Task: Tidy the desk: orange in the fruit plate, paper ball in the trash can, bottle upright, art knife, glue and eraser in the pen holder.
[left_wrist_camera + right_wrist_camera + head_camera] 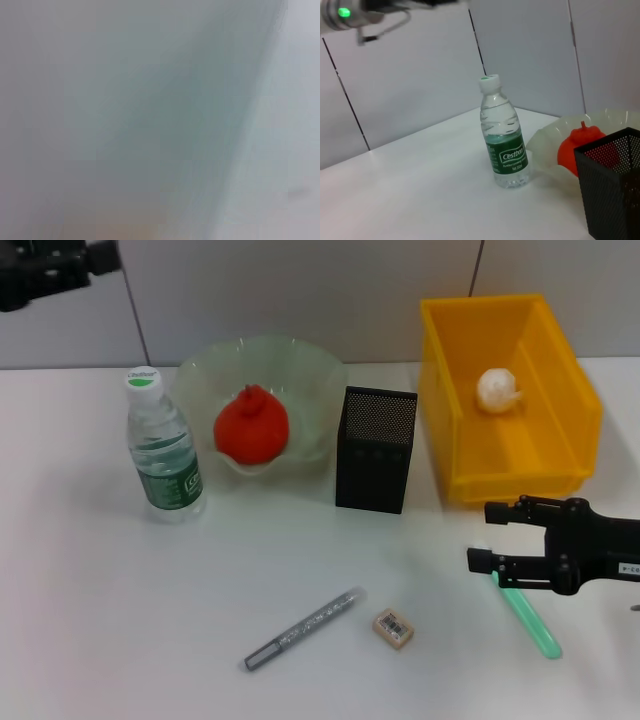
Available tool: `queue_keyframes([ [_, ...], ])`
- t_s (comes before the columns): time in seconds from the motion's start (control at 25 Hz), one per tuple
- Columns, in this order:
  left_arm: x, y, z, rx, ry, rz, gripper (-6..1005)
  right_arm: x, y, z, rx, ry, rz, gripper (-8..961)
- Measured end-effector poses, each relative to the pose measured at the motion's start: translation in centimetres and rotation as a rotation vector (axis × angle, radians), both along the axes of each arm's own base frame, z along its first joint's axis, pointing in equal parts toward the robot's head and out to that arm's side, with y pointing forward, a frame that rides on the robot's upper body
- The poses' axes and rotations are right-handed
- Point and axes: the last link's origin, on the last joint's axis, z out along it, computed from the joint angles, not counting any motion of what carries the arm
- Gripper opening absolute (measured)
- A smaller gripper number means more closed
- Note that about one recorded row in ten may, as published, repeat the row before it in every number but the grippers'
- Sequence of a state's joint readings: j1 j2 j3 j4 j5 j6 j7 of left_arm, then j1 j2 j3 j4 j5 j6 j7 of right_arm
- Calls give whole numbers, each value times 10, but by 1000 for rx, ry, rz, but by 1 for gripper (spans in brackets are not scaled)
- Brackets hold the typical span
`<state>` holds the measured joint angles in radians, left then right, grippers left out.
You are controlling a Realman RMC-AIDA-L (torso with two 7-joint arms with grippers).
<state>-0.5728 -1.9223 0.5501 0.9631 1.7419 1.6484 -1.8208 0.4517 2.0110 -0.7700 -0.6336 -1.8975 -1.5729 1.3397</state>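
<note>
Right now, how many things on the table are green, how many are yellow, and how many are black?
Green: 2, the fruit plate and the green stick under the right gripper.
Yellow: 1, the trash can.
Black: 1, the pen holder.
Total: 4.

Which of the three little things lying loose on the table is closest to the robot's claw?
The green stick: it lies right under the right gripper, while the eraser and silver pen lie farther off.
</note>
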Motion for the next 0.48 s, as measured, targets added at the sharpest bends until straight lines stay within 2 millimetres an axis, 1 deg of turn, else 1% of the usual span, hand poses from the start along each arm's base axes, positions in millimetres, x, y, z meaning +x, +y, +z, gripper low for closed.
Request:
queue_keyframes([
  [0.08, 1, -15, 2, -35, -74, -74, 804, -2, 2, 0, -5, 4, -1, 786],
  [0.12, 1, -15, 2, -35, -74, -74, 804, -3, 3, 0, -7, 6, -1, 786],
  [0.16, -1, -32, -4, -84, -116, -146, 804, -5, 4, -1, -10, 9, 1, 786],
  [0.2, -2, -38, -10, -109, -118, -174, 803, -7, 5, -1, -13, 13, 3, 786],
  [0.24, -5, -45, -20, -141, -115, -195, 803, -7, 5, -1, -13, 13, 3, 786],
  [0.32, -10, -52, -35, -176, -107, -213, 803, -13, 8, -3, -24, 25, 6, 786],
  [0.36, -10, -52, -35, -176, -107, -213, 803, -16, 10, -3, -29, 30, 5, 786],
  [0.4, -15, -59, -51, -206, -98, -230, 803, -20, 12, -3, -38, 39, -2, 786],
  [0.44, -15, -59, -51, -206, -98, -230, 803, -20, 12, -3, -38, 39, -2, 786],
  [0.48, -25, -68, -78, -245, -73, -261, 803, -24, 15, -2, -51, 45, -8, 786],
])
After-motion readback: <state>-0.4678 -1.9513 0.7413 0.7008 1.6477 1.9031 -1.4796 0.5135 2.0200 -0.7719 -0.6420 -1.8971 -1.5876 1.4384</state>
